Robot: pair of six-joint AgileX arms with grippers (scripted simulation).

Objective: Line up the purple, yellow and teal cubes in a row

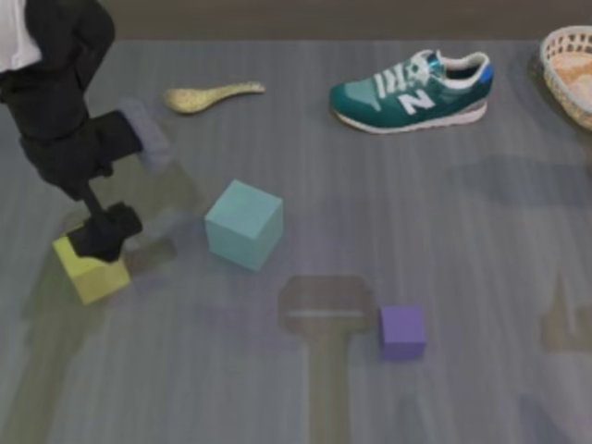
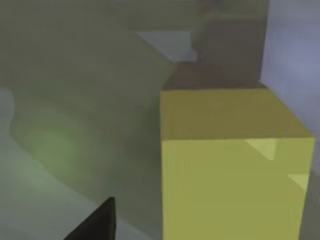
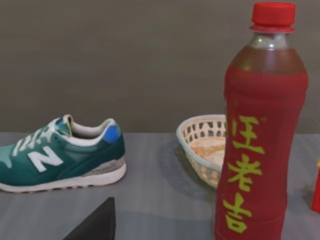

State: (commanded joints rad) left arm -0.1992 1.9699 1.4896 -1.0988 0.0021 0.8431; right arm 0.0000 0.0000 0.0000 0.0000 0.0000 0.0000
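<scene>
Yellow cube [image 1: 90, 270], rigid, matte, flat-faced and probably light: sits near the table's [image 1: 481, 277] left edge with the left gripper [image 1: 104, 231] low over its far corner, grip state impossible to tell. Best taken across two opposite flat faces, fingers squared to avoid twisting it. Open room lies rightward toward the teal cube [image 1: 243, 224] and, well apart, the purple cube [image 1: 402, 332]; sneaker [image 1: 413, 91] and spoon [image 1: 211, 95] stay clear at the far side; right arm out of the top view

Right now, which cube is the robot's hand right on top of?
The yellow cube, at the table's left. The left gripper sits over it; the teal cube and purple cube lie apart, untouched.
</scene>
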